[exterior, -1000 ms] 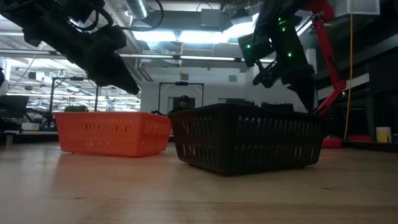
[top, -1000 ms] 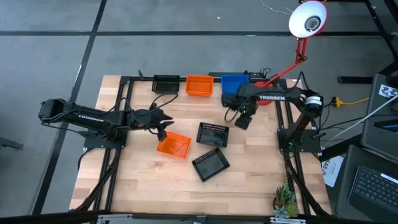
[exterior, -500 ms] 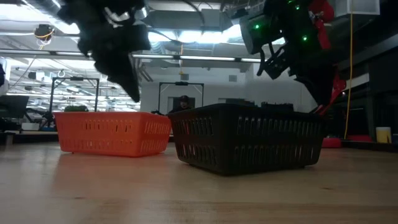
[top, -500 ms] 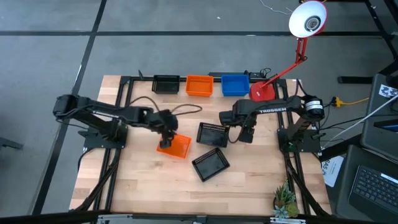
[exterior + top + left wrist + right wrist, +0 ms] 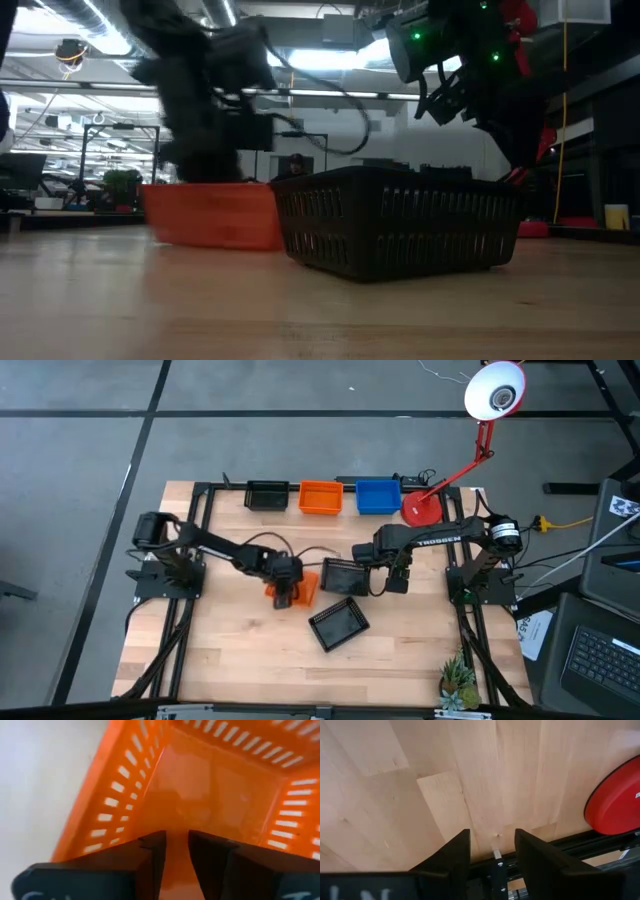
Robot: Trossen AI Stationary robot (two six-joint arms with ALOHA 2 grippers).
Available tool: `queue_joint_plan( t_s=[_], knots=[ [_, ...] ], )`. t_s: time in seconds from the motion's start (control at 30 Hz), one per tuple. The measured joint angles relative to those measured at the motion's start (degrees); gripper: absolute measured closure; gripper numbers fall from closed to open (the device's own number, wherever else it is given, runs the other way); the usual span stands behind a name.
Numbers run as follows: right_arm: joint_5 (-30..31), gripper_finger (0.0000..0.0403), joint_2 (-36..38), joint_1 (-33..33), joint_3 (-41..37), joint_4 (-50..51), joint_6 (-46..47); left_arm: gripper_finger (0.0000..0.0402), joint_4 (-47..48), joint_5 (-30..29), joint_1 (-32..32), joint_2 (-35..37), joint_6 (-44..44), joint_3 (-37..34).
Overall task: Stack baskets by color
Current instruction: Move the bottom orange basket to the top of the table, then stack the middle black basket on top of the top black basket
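Observation:
A loose orange basket (image 5: 306, 587) sits on the table mid-left, blurred in the low view (image 5: 212, 213). My left gripper (image 5: 287, 592) points down into it, open, its fingers (image 5: 150, 852) inside the walls. Two black baskets lie to its right, one (image 5: 343, 576) close beside it and one (image 5: 338, 624) nearer the front. At the far edge stand a black (image 5: 266, 495), an orange (image 5: 320, 498) and a blue basket (image 5: 377, 497) in a row. My right gripper (image 5: 396, 580) hangs open over bare wood, right of the black basket. My left gripper comes from above, slanting down into the orange basket at its left end, both fingers within the walls above the floor (image 5: 210, 795). The fingers themselves hide the place where they touch. The basket stays flat on the table.
The red round lamp base (image 5: 421, 508) stands at the far right, with its arm and white shade above. It also appears in the right wrist view (image 5: 615, 805), next to the dark frame rail. Bare wood lies along the near edge, and a small plant (image 5: 458, 682) sits at the near right corner.
My left gripper has moved toward the table's right and down, tipping to point downward into the orange basket. That basket has slid right, up against the black one. My right gripper has swung from the blue basket toward the near edge, then held still.

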State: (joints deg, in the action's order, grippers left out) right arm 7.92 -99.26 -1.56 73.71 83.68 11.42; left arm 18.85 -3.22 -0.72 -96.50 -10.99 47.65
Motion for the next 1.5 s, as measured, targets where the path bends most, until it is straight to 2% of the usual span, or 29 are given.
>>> queue_joint_plan(
  t_s=[0.33, 0.57, 0.67, 0.73, 0.83, 0.97, 1.13, 1.27, 1.5],
  knots=[
    [0.0, 0.0248, -0.02, 0.14, 0.0, 0.12, 2.05, 0.032, 2.03, -9.7, 12.66, -6.77, 16.68, 13.04],
    [0.0, 0.0248, -0.07, 1.14, 0.0, 0.03, 1.62, 0.032, -3.99, -9.07, 20.22, -12.44, 21.31, 17.21],
    [0.0, 0.0248, -0.07, 1.62, 0.0, 0.0, 1.62, 0.032, -6.08, -8.81, 21.37, -14.08, 21.52, 17.81],
    [0.0, 0.0248, -0.07, 1.97, 0.0, -0.03, 1.62, 0.032, -6.76, -6.58, 21.41, -14.33, 20.4, 18.87],
    [-0.02, 0.0248, -0.07, 2.37, 0.0, -0.07, 1.57, 0.032, -6.55, -4.97, 20.22, -14.24, 20.13, 20.23],
    [-0.02, 0.0248, -0.07, 2.56, 0.0, -0.14, 1.61, 0.032, -5.25, -5.59, 18.35, -12.34, 20.18, 23.39],
    [-0.04, 0.0248, -0.07, 2.64, 0.0, -0.09, 1.66, 0.032, 2.51, -6.94, 16.63, -8.08, 20.58, 29.98],
    [-0.53, 0.0248, -0.07, 2.69, 0.0, 1.58, 0.75, 0.032, 15.03, -6.85, 14.92, -2.89, 19.98, 34.71],
    [-0.57, 0.0248, 2.02, 2.69, -0.02, 4.92, -0.06, 0.032, 37.85, -5.58, 12.67, 9.79, 9.91, 34.76]
  ],
)
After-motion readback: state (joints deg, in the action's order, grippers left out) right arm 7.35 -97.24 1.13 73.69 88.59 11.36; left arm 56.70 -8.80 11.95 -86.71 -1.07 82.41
